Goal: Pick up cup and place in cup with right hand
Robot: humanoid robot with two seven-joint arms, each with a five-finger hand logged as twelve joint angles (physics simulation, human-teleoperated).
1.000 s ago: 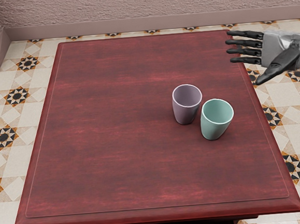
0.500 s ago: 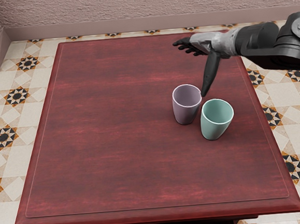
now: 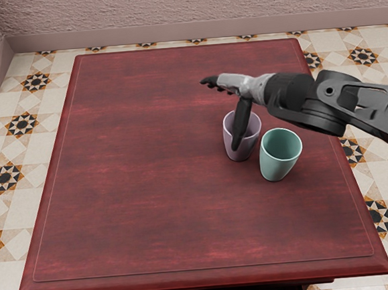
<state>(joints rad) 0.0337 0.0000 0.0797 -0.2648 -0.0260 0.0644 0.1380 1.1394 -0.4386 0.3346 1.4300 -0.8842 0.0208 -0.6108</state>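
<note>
Nearest me is the front edge of the dark red wooden table (image 3: 204, 278). Beyond it, right of the middle, the pale teal, tapered cup (image 3: 279, 164) stands upright and open-topped. Just beside it, slightly farther back and to the left, stands the dusty purple, tapered cup (image 3: 245, 151), also upright. Over that one I see the black and silver right hand (image 3: 236, 84), its arm reaching in from the right. Its long black thumb (image 3: 243, 117) slants down across the cup's mouth, well apart from the loosely extended fingers (image 3: 210, 82). They grasp nothing; whether the thumb touches the cup, I can't tell.
</note>
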